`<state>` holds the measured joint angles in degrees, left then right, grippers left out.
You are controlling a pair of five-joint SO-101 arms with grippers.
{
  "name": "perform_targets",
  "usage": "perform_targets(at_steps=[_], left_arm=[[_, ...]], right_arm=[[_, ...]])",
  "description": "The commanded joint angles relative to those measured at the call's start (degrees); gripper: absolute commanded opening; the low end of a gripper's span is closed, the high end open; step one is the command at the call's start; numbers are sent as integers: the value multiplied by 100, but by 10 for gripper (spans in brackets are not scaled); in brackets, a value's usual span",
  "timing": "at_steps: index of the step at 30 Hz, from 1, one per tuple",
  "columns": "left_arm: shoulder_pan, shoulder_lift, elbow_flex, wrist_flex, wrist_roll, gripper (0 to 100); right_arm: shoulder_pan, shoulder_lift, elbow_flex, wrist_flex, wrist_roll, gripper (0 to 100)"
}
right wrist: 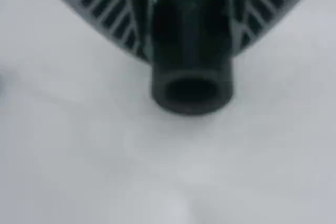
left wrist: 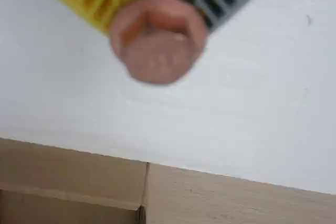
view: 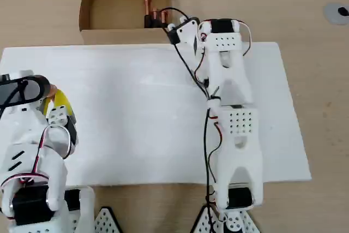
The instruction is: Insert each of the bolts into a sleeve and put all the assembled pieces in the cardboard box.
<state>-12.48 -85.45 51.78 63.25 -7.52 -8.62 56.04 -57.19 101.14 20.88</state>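
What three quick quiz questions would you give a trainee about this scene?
1. True or false: the left pincer holds a copper bolt.
2. What does the right pincer grip? A a black sleeve; B a screwdriver; C nothing.
3. Fill in: the finished pieces lie in the ____.
Key: 1 true; 2 A; 3 cardboard box.

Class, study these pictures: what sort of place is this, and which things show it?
Probably a robotics workbench: a wooden table with a white mat, the left gripper holding a bolt, the right gripper a sleeve, and a cardboard box.
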Motion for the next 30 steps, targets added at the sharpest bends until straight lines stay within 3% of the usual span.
perform_targets(at_steps=[1, 9, 19, 25, 30], left_arm=[[-44, -66, -519, 0, -26, 7], [-62, -189, -633, 9, -53, 6], [-9, -1956, -396, -35, -53, 6], [-62, -1895, -352, 0, -53, 6], [-26, -1895, -360, 0, -26, 6]], right_arm=[[92, -171, -708, 141, -360, 10], [-101, -1552, -497, 141, -1055, 10], [-1323, -4796, 374, 141, -1064, 10], [-2062, -6413, 1182, 132, -1064, 10], [-2185, -7662, 1982, 132, -1073, 10]])
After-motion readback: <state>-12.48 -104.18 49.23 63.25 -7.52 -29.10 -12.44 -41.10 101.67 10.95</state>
